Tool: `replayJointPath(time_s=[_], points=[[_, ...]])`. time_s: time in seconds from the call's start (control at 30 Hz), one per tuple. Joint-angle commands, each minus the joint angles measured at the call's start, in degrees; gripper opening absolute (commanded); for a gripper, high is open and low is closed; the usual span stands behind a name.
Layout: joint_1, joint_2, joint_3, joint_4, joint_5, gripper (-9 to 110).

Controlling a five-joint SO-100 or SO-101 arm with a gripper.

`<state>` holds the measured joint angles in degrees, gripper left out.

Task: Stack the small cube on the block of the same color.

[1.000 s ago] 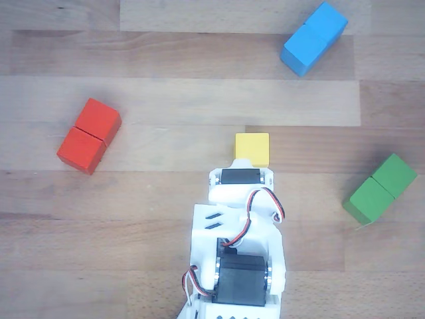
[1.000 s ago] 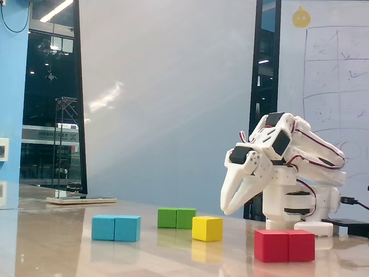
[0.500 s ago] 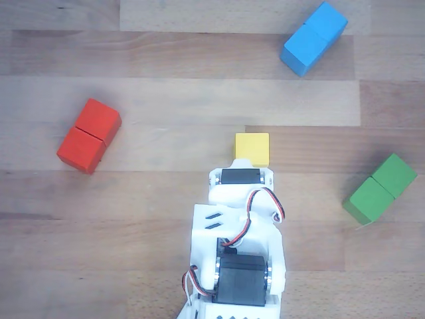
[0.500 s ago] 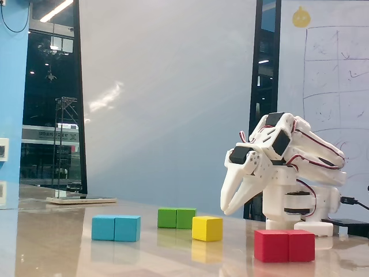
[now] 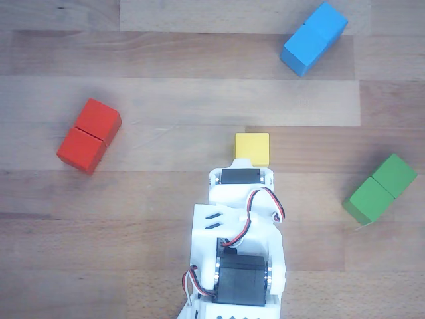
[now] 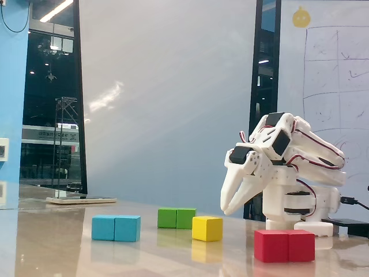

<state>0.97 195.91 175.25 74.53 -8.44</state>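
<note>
The small cube (image 5: 252, 149), yellow and smooth, rests alone on the wooden table; the fixed view shows it (image 6: 207, 228) mid-table. No block of the same color is in view. My gripper (image 6: 225, 212) points downward just right of the cube and slightly above it, apart from it. Its fingertips meet with nothing between them, so it is shut. In the other view, which looks straight down, the white wrist (image 5: 240, 183) hides the fingers and sits right below the cube.
A red block (image 5: 88, 135) lies at the left, a blue block (image 5: 313, 38) at the top right, a green block (image 5: 380, 189) at the right. In the fixed view the red block (image 6: 285, 246) is nearest, in front of the arm base (image 6: 297, 202).
</note>
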Motion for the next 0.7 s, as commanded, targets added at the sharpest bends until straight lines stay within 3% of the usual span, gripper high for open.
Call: replayJointPath(time_s=[0.0,0.5,0.67], points=[[0.7,1.76,-0.62,0.18,-0.09,0],[0.7,0.97,-1.23,0.09,-0.09,0],[0.26,-8.88,-13.1,-0.88,-0.09,0]])
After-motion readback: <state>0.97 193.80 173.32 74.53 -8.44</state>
